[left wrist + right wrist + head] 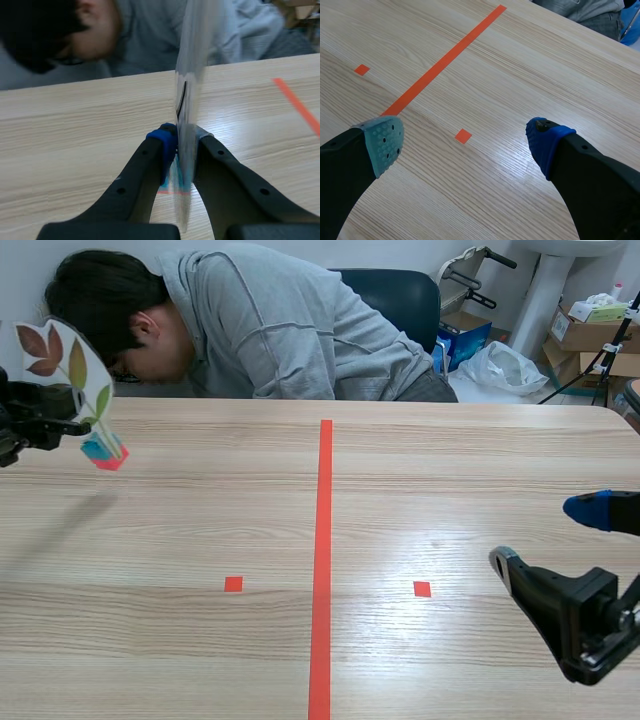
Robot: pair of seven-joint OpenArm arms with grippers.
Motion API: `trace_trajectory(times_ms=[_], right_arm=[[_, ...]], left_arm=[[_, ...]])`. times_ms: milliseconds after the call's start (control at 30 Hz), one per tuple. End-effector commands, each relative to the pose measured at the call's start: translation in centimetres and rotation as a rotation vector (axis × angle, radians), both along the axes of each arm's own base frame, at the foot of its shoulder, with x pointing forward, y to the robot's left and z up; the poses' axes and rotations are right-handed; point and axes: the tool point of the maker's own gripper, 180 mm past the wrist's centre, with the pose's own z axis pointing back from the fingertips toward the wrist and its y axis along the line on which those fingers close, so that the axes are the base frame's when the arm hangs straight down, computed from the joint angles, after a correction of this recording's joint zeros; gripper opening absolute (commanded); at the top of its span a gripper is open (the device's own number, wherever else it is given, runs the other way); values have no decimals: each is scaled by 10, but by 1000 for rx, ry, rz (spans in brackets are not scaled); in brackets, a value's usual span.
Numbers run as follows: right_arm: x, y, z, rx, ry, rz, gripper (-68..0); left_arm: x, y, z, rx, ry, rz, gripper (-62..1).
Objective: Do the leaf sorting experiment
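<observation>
- Pinching the lower part of a leaf card point(192, 75), the left gripper point(182, 150) has both fingers clamped on it, the blue pad point(162, 145) flat against one face.
- The left wrist view catches the card edge-on, a thin blurred sliver. Only the scene view shows its face (brown, red and green leaves on a stem); the teal-and-red base point(104, 452) at its lower end shows in both views.
- In the scene view the card hangs tilted at the far left, held off the table point(200, 530).
- The right gripper point(465, 140) has its fingers spread wide with nothing between them, over bare wood right of the orange-red line point(322, 560).
- The left arm enters raised at the far left, and the right arm is also raised at the near right.
- A person point(270, 330) in grey leans over the far edge.
</observation>
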Motion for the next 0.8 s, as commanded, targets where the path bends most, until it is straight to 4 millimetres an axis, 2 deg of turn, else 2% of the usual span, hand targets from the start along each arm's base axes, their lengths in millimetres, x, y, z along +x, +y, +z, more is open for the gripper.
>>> trace_trajectory(times_ms=[0,133,267,667,767], right_arm=[[5,-1,7,5,-28,-4,-175],[5,-1,7,5,-28,-4,-175],[5,-1,7,5,-28,-4,-175],[5,-1,7,5,-28,-4,-175],[5,-1,7,5,-28,-4,-175]], left_arm=[[4,12,5,-1,-21,33,-569],[3,37,-9,17,-1,118,-569],[5,52,-20,32,24,172,-569],[7,53,-24,27,36,178,-566],[7,53,-24,27,37,178,-510]])
